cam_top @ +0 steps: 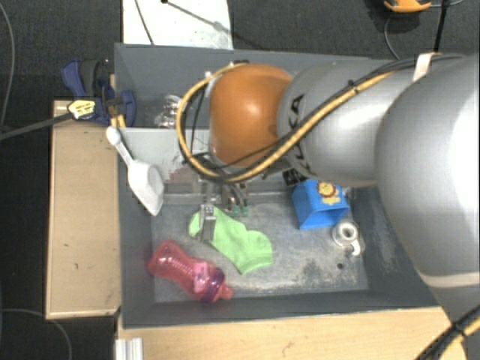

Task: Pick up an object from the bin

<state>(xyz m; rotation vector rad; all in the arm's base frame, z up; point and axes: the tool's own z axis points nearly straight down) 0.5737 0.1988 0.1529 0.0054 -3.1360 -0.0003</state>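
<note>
We have the end effector (223, 210) low at the centre of the bin (300, 272), over the 11 o'clock edge of the green cloth (238, 247). We cannot tell whether it is spread or pressed together. We judge this the grasp step. Next comes a firm pinch, then a straight lift clear of the pink bottle (187, 271) at 7 o'clock.
</note>
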